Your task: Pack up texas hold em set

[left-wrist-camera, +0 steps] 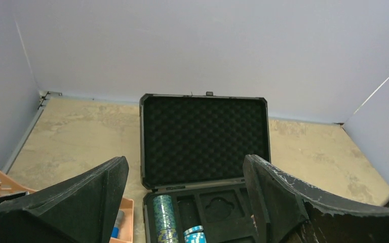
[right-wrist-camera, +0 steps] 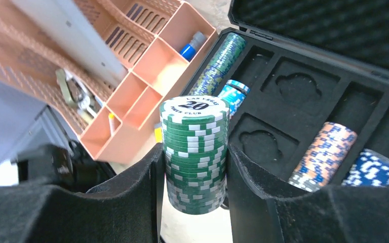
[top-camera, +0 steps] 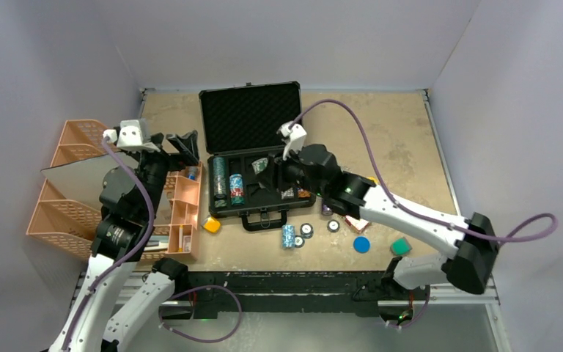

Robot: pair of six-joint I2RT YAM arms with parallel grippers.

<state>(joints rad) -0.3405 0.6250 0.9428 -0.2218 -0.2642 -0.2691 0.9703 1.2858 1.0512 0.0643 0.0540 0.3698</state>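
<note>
Loose chips (top-camera: 288, 236) sit on the tabletop (top-camera: 396, 139) at six o'clock of the open briefcase (top-camera: 248, 117). Over its foam tray the right gripper (right-wrist-camera: 195, 167) pinches a green chip stack (right-wrist-camera: 195, 152) by its sides, likely to seat it in an empty slot. At nine o'clock the left gripper (top-camera: 178, 144) hovers spread, empty.
</note>
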